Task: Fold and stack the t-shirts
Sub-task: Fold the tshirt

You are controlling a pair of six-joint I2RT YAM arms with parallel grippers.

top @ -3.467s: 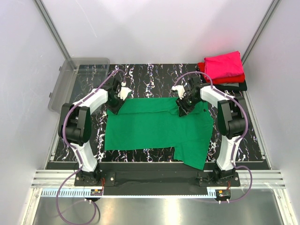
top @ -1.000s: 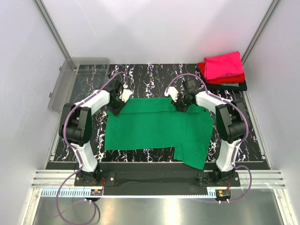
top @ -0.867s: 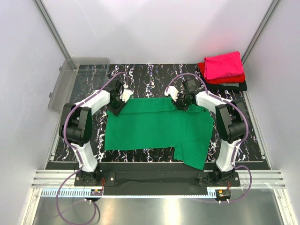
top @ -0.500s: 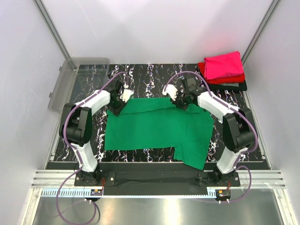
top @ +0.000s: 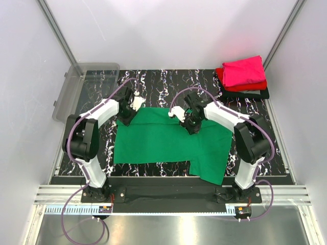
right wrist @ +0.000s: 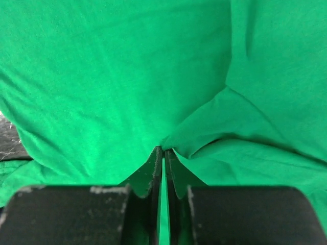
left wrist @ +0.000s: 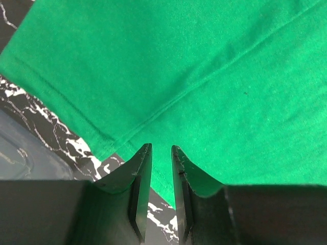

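Black marble-patterned table (top: 163, 81) runs between white walls, and we read it from the left. At the far left edge sits a clear grey bin (top: 76, 94), apart from the cloth.

Next comes our left gripper (top: 126, 116), low over the far left corner of the green t-shirt (top: 163, 145). From the wrist view its jaws stand only a sliver apart with green cloth running down between them, but we take it to be holding nothing.

The green t-shirt lies spread across the middle of the table, one part hanging toward the near right.

Our right gripper (right wrist: 163, 149) is over the far middle of the shirt, jaws pressed together on a puckered fold of green, with creases fanning out from the pinch.

In the far right corner a folded stack waits: the magenta-pink shirt (top: 244, 70) on top, the red shirt (top: 248, 86) under it, the black shirt (top: 255, 94) at the bottom.

We judge three shirts done and the fold of the fourth in hand. The next move probably calls for carrying the pinched cloth across, laying it flat, and only then letting go.
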